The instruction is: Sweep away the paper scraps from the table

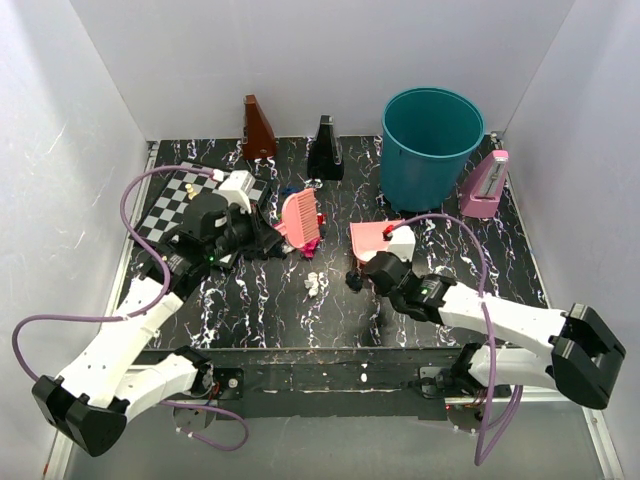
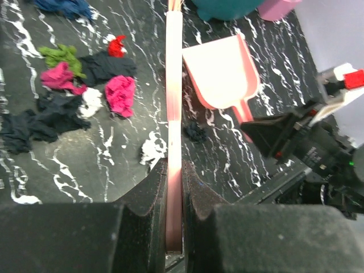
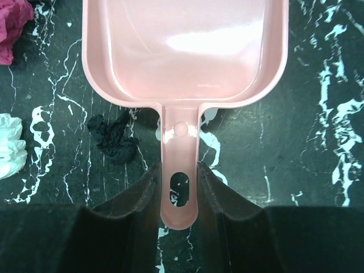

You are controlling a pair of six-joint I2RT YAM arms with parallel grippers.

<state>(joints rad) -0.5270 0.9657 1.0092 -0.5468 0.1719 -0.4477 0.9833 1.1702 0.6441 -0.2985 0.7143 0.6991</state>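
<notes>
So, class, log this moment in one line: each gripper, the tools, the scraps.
left gripper: shut on brush | right gripper: shut on dustpan, pan empty | paper scraps: loose on table

On the black, white-veined bench (image 1: 300, 320) the left arm's fingers (image 1: 270, 238) clasp a pink brush (image 1: 300, 218), whose head stands just right of the chessboard (image 1: 185, 195). A few paper scraps (image 1: 315, 284) lie about. There are white wads mid-bench, a dark one just beside the right arm's fingers (image 1: 372, 265), and bits of blue, red and magenta around the brush. The right arm's fingers hold the handle of a pink dustpan (image 1: 372, 238), which is up off the bench near the brush. Along the back stand a brown tapered block (image 1: 259, 128), a black tapered block (image 1: 325, 150), a teal bucket (image 1: 430, 140) and, at the bucket's right, a pink tapered block (image 1: 485, 185).
</notes>
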